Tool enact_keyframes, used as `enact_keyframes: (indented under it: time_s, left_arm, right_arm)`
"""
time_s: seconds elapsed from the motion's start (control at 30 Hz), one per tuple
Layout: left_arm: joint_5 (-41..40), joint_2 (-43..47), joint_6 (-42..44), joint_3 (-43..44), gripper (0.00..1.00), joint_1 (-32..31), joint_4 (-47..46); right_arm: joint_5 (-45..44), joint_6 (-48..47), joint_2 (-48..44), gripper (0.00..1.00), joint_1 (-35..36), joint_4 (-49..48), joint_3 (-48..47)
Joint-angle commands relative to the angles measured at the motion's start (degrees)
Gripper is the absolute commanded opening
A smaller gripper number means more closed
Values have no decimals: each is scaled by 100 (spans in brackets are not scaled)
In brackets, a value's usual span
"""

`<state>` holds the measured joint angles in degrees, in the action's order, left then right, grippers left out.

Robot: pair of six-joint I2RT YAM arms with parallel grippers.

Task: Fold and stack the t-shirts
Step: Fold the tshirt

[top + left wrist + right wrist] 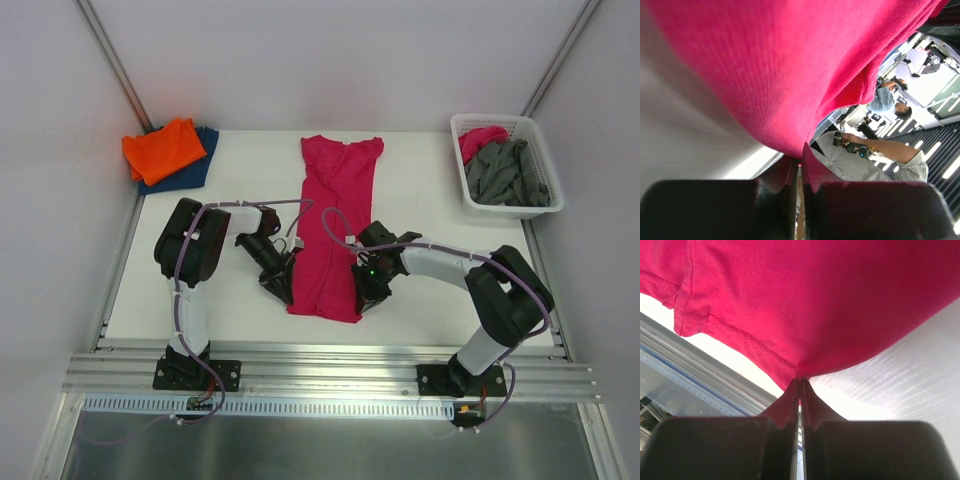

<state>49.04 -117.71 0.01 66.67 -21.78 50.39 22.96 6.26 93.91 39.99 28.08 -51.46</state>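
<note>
Fingers clamped on magenta t-shirt, arms bent

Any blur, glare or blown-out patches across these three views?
Top external: even light, sharp, soft shadows on the table. Left wrist: the magenta t-shirt fills the upper middle, the table beside it is smeared. Right wrist: hem stitching crisp, table by the hem blown out white.
</note>
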Motion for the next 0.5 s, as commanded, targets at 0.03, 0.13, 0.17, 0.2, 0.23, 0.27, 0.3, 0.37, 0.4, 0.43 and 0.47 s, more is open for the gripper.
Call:
enact_keyframes:
  time_s: [0.03,0.13,0.17,0.2,0.23,0.27,0.3,0.37,0.4,0.43,0.47]
  left_arm:
    - [150,37,34,-5,0,-63,278]
    - [107,160,60,-67,0,-63,287]
    - [97,196,69,-76,0,-63,296]
    - [97,205,78,-76,0,-63,296]
    - [45,222,78,-58,0,-63,305]
    - [10,257,104,-32,0,-63,357]
    - [-17,266,139,55,0,-63,410]
    - [-78,319,236,196,0,-54,602]
    - [-96,362,254,258,0,-54,638]
    - [-96,398,262,354,0,-37,682]
    - [-131,511,289,390,0,-37,717]
  right_arm:
    - [103,-116,-180,0,18,-74,-127]
    - [121,-99,-197,0,35,-100,-110]
    - [121,-99,-197,0,27,-100,-110]
    - [112,-108,-206,0,27,-100,-118]
    - [103,-116,-215,0,27,-74,-136]
    - [86,-151,-241,0,27,-48,-162]
    - [42,-160,-268,0,-26,-22,-241]
    - [24,-248,-346,0,-148,75,-338]
    - [7,-283,-382,0,-193,110,-373]
    - [-2,-318,-399,0,-237,180,-426]
    - [-11,-371,-426,0,-333,207,-435]
